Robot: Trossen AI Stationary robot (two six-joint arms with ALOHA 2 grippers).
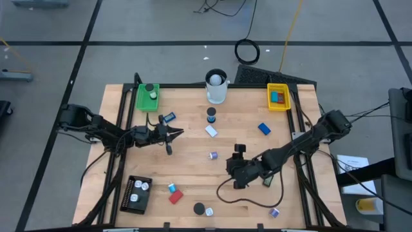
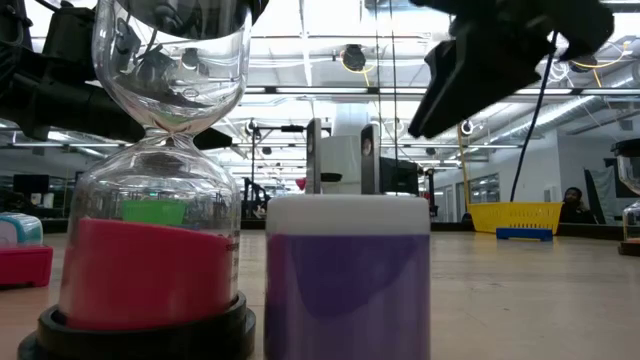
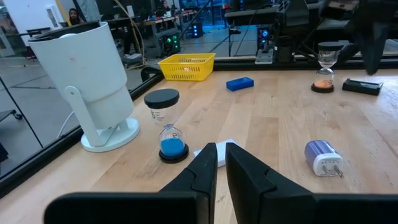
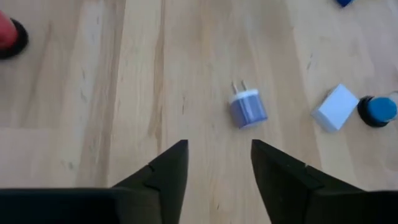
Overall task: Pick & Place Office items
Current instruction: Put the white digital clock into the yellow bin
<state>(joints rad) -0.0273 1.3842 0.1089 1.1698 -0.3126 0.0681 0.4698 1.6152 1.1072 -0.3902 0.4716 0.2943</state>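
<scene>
Wooden desk (image 1: pixel 193 174) is strewn with small items; right claw (image 4: pixel 214 165) is held open above a charger (image 4: pixel 248 108), left claw (image 3: pixel 221 163) nearly closed, empty

Both arms are dark, pretty much matte black all over, built from chunky jointed segments with thin black cables looping off them. The left gripper (image 3: pixel 216 163) has two flat, wedge-shaped black fingers on a wide black bar. The right gripper (image 4: pixel 214 163) has the same pointed black fingers. Screws or markings, I can't really make out any.
</scene>
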